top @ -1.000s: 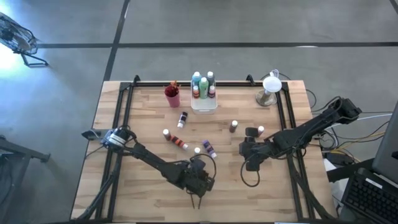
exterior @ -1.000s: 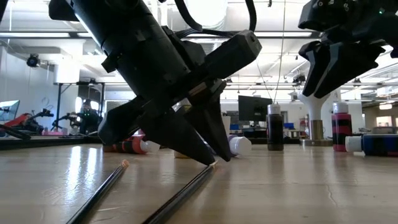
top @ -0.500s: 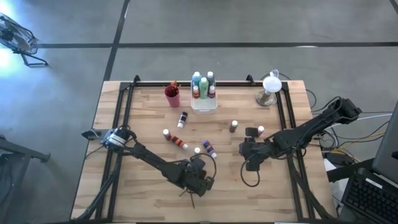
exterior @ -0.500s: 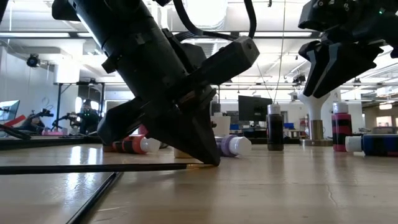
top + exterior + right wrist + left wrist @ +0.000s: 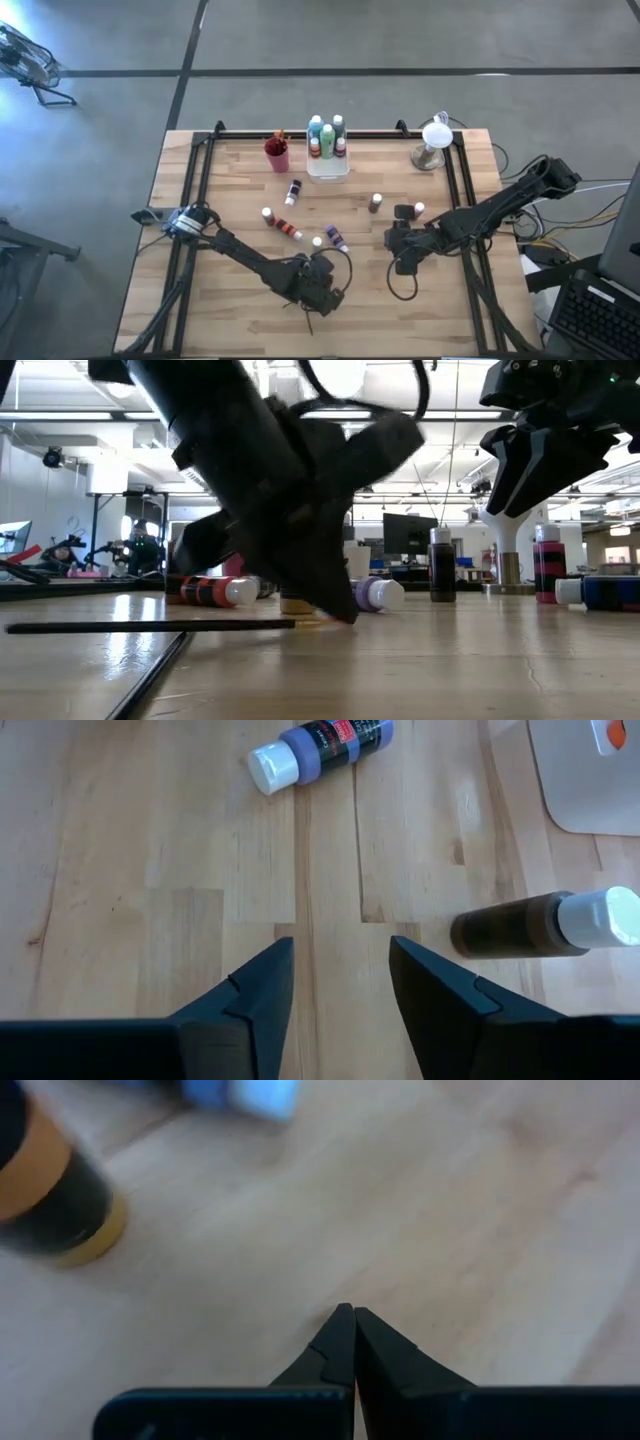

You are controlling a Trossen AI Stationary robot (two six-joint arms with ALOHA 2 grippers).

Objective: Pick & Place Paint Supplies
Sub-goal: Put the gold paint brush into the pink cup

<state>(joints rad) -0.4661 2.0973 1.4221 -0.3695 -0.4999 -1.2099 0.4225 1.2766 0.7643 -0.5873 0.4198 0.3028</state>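
We are looking down on the wooden counter point(image 5: 230, 200), where the left pincer point(image 5: 312, 298) is sitting low near the front edge w/ its fingers point(image 5: 340, 1345) pressed fully together; whether they are pinching the thin dark paintbrush point(image 5: 150, 627) lying flat beside the tip, we cannot tell (low view is blurred right there). A second dark brush point(image 5: 150, 678) is lying closer to the low camera.

The right pincer point(image 5: 402, 240) is hovering above the counter, right of centre, fingers point(image 5: 250, 1000) parted at a medium gap and holding nothing. Ahead of it a purple bottle point(image 5: 320, 750) w/ white cap is lying on its side; its label is showing red and white print, too small for us to read. A brown bottle point(image 5: 545, 925) is standing just beside that pincer's finger.

Other bottles are lying scattered mid-counter: a red one point(image 5: 288, 230) and another purple one point(image 5: 295, 190). Several more are standing upright in the white tray point(image 5: 328, 170) at the back edge, next to the magenta cup point(image 5: 277, 155). A white lamp point(image 5: 434, 140) is standing at the back right corner.
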